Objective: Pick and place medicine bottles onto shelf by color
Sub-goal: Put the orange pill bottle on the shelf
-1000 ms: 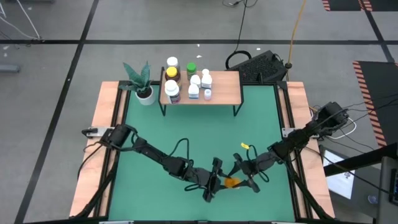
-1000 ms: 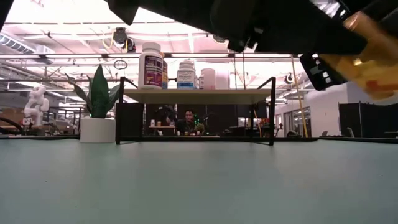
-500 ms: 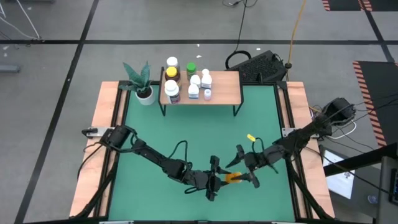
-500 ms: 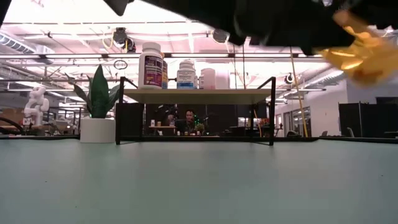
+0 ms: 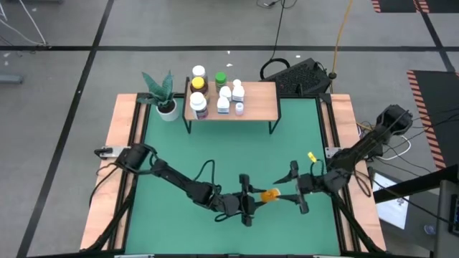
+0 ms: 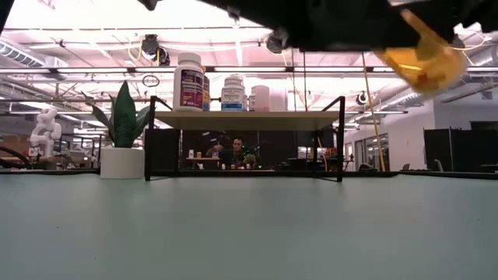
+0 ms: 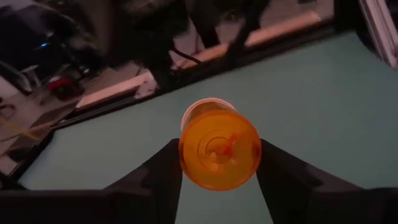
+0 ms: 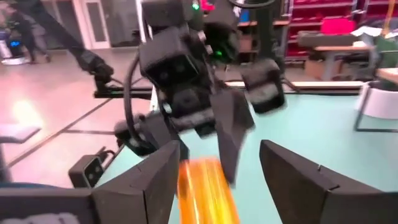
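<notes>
Green table [image 5: 215, 150] in an open lab hall, near edge first. Orange bottle [image 5: 270, 194] is now pinched in the left gripper [image 5: 247, 201], lifted clear of the mat. The right gripper [image 5: 295, 188], at the bottle a second ago, is still there; its jaws stand part shut, the bottle between them. Reads as a hand-over still under way. Bottle lies level, long axis straight out from the left jaws, base toward the wrist. Shelf [image 5: 262, 100] well beyond, other bottles [image 5: 215, 92] grouped on it.
</notes>
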